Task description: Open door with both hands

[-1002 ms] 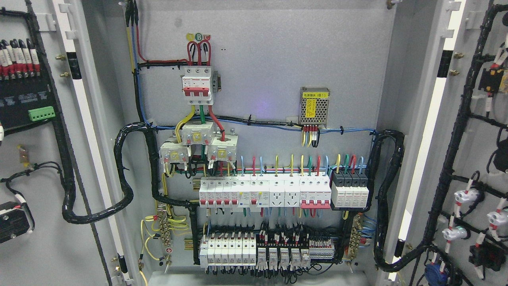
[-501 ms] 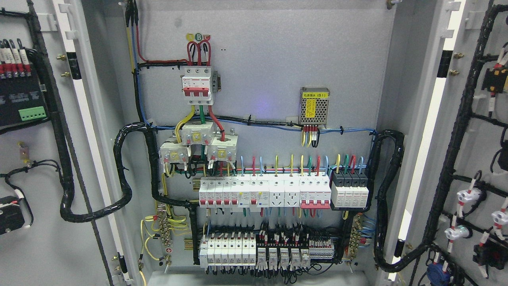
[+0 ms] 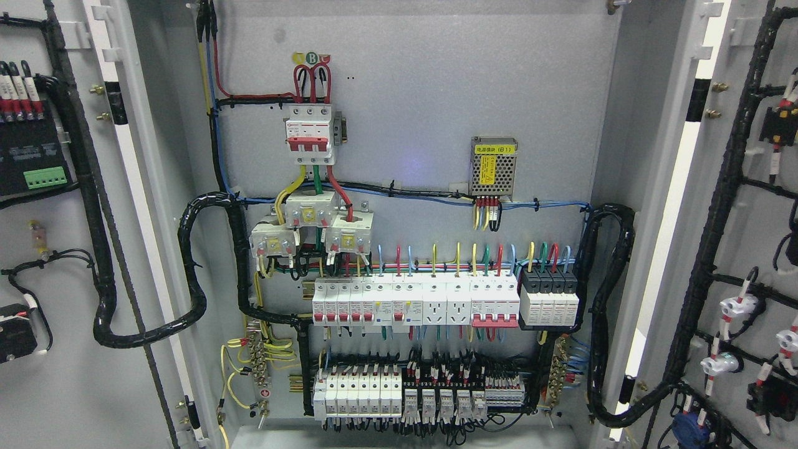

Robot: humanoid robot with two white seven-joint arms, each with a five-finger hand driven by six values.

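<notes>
Both doors of the electrical cabinet stand swung wide. The left door (image 3: pixel 56 374) fills the left edge of the frame, and the right door (image 3: pixel 757 237) fills the right edge. Each shows its inner face, hung with black cable looms and small components. Neither robot hand shows anywhere in the head view, so whether their fingers are spread or curled cannot be told.

Between the doors the grey back panel (image 3: pixel 424 93) lies fully exposed. At upper centre sits a main breaker with a red handle (image 3: pixel 310 136). To its right, well apart, a small perforated metal power supply (image 3: pixel 494 165) is mounted on the panel. Across the middle runs a row of white circuit breakers (image 3: pixel 416 302), ending in a black-topped block at its right. A second row of white breakers and relays (image 3: pixel 399 396) sits along the lower part. Thick black corrugated conduit (image 3: pixel 193 274) loops from the left door into the cabinet.
</notes>
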